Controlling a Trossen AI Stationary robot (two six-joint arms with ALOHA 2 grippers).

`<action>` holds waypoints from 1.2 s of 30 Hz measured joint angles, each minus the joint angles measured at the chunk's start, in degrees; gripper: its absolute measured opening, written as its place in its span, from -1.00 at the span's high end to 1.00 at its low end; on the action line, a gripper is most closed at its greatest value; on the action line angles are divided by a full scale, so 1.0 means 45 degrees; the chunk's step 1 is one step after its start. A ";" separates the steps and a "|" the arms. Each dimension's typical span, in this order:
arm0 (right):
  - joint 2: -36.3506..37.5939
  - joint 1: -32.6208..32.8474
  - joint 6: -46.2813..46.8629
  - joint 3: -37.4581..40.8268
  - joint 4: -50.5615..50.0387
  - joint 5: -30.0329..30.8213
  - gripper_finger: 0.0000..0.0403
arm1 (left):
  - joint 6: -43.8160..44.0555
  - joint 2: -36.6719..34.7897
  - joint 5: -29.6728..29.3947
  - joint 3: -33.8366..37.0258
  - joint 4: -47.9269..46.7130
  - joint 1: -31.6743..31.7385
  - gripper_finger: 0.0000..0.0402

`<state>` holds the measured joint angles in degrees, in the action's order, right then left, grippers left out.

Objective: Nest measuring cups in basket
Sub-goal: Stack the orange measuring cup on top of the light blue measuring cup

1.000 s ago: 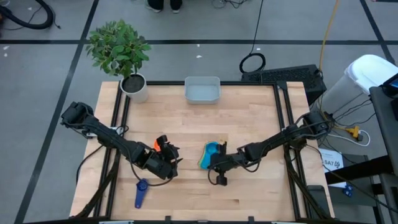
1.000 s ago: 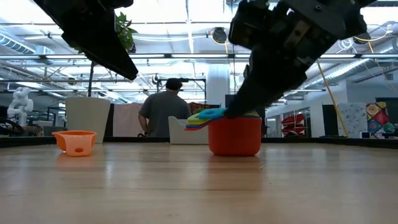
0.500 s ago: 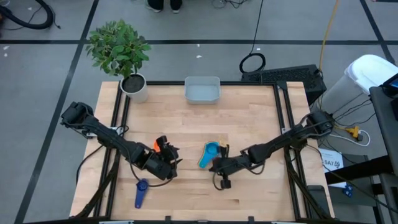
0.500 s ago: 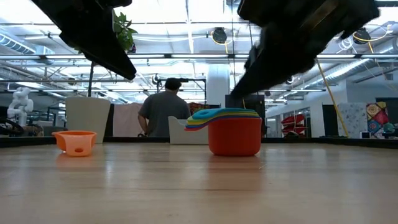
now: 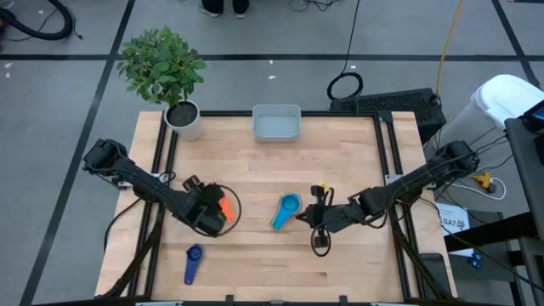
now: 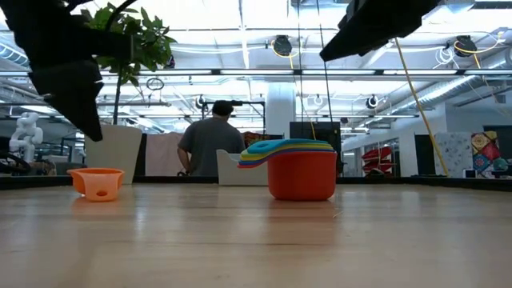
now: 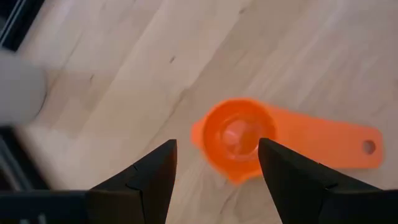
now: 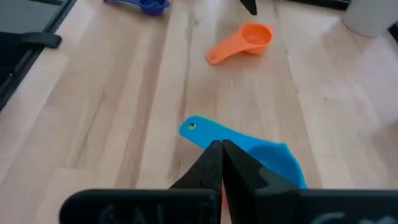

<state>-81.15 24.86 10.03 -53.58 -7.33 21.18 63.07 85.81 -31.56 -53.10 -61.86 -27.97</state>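
- The dark blue cup (image 5: 193, 263) is seen lying alone near the front left edge of the table (image 5: 255, 170); it has not moved.
- The left gripper (image 5: 212, 208) has been swung round and is now held right above the orange cup (image 7: 237, 138), with its jaws open and nothing held.
- The right gripper (image 5: 316, 214) has been pulled back to the right, away from the stack of cups (image 5: 287, 210). Its jaws are closed on nothing.
- The stack, bright blue on top and red at the bottom, is left standing free near the middle of the table.
- Bare wood is seen between the stack and the basket (image 5: 276, 123).
- The basket sits at the far edge, beside the plant pot (image 5: 184, 119).
- Some writing can be read on the white label at the right of the table.
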 joint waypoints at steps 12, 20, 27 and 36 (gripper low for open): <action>0.0074 -0.0422 0.2485 0.1114 -0.1148 -0.0137 0.98 | 0.2445 -0.1141 0.1437 -0.0087 -0.0713 0.0982 -0.14; 0.0343 -0.0345 0.3806 0.1734 -0.2299 -0.0449 0.86 | 0.0861 -0.1073 0.2629 0.0298 0.0264 0.2710 -0.14; 0.1804 -0.0335 0.3967 0.1744 -0.3649 -0.0098 0.78 | 0.0498 -0.1080 0.4018 0.1525 0.0521 0.3515 -0.14; 0.3325 -0.0340 0.3868 0.1744 -0.4186 0.0996 0.75 | 0.0583 -0.1076 0.4827 0.2035 0.3206 0.3434 -0.14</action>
<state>-66.19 23.33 27.43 -45.74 -26.16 25.66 65.69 80.97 -9.84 -43.94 -47.43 -12.51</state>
